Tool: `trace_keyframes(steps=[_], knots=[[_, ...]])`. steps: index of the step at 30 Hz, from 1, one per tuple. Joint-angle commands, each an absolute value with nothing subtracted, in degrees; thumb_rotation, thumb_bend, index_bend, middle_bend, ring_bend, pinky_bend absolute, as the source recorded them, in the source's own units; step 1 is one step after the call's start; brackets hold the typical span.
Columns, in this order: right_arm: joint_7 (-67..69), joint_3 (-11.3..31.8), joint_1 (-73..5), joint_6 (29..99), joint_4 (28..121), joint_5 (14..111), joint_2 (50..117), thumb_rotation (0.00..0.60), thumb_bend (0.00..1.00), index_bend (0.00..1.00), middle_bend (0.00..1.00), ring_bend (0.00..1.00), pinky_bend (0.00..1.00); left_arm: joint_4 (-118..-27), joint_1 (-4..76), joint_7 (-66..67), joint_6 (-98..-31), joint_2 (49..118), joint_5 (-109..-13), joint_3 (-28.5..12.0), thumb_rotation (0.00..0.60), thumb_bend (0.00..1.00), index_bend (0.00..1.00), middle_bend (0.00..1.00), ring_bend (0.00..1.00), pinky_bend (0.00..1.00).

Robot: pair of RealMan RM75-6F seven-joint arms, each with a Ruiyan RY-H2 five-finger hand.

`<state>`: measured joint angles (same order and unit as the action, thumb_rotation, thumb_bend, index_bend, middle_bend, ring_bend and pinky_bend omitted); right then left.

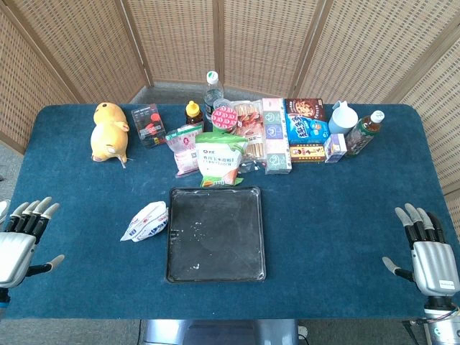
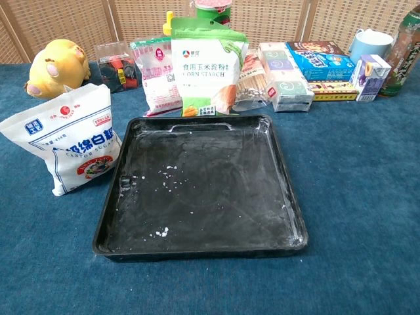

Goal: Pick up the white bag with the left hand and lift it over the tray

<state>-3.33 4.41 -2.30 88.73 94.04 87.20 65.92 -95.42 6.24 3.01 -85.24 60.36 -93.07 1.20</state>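
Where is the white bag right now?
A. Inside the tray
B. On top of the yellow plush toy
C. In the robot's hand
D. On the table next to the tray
D: the white bag sits on the table beside the tray, held by no hand.

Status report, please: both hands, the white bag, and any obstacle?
Left robot hand open, right robot hand open, both at table edges. White bag untouched, left of the black tray. Nothing between left robot hand and bag.

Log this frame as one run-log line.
phase: pre-grasp | left robot hand: open, empty | right robot hand: open | white bag: left of tray, untouched
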Motion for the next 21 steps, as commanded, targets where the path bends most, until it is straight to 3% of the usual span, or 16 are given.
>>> trace_keyframes(steps=[1, 7, 12, 17, 21], knots=[[-3.42, 4.4, -2.31, 88.69, 94.04, 87.17, 65.96, 0.599, 0.0, 0.0, 0.0, 0.01, 0.02, -95.47, 6.23, 3.07, -85.2, 60.38, -93.09, 1.24, 0.6, 0.01, 0.0, 0.0, 0.0, 0.02], [-3.18, 4.34, -2.25, 88.87, 94.64, 87.42, 65.86, 0.599, 0.0, 0.0, 0.0, 0.01, 0.02, -95.63, 6.64, 3.08, -83.29, 60.75, -92.92, 1.96, 0.6, 0.01, 0.0, 0.0, 0.0, 0.02], [-2.9, 4.34, -2.22, 88.9, 95.06, 87.44, 65.68, 0.599, 0.0, 0.0, 0.0, 0.01, 0.02, -95.84, 8.9, 0.33, -77.53, 64.13, -89.52, 1.42, 0.6, 0.01, 0.0, 0.0, 0.0, 0.02], [-2.1, 4.52, -2.3, 88.49, 94.96, 86.86, 65.38, 0.6, 0.0, 0.0, 0.0, 0.01, 0.02, -92.25, 12.36, -3.27, -70.34, 71.97, -84.88, -0.29, 0.6, 0.01, 0.0, 0.0, 0.0, 0.02], [-1.24, 4.63, -2.29, 88.41, 94.92, 86.65, 65.05, 0.599, 0.0, 0.0, 0.0, 0.01, 0.02, -88.08, 13.36, -2.99, -69.71, 78.92, -83.34, -1.61, 0.6, 0.01, 0.0, 0.0, 0.0, 0.02]])
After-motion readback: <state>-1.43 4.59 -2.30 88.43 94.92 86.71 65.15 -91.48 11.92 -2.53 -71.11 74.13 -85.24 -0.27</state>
